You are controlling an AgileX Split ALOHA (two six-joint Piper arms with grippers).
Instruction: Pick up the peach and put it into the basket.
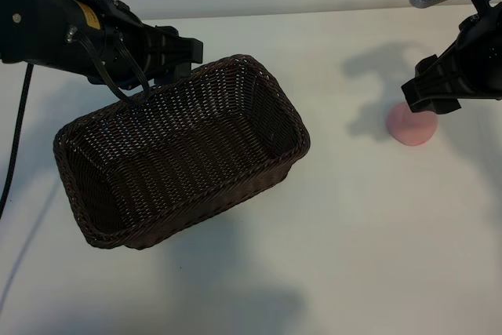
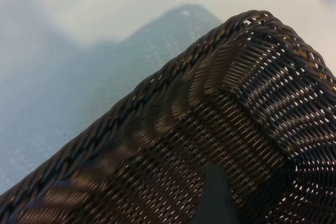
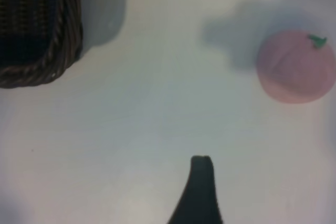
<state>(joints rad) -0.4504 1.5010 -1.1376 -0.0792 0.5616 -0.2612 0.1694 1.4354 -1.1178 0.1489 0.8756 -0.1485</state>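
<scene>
Peach (image 1: 411,126) sits on the white counter (image 1: 353,233), well apart from the basket (image 1: 184,151), and I have not picked it up yet. My right gripper (image 1: 430,93) hangs over it with its fingers apart, holding nothing. Next I think I must drop it lower around the fruit and squeeze. My left gripper (image 1: 169,56) stands apart at the basket's far rim. The basket looks empty.
</scene>
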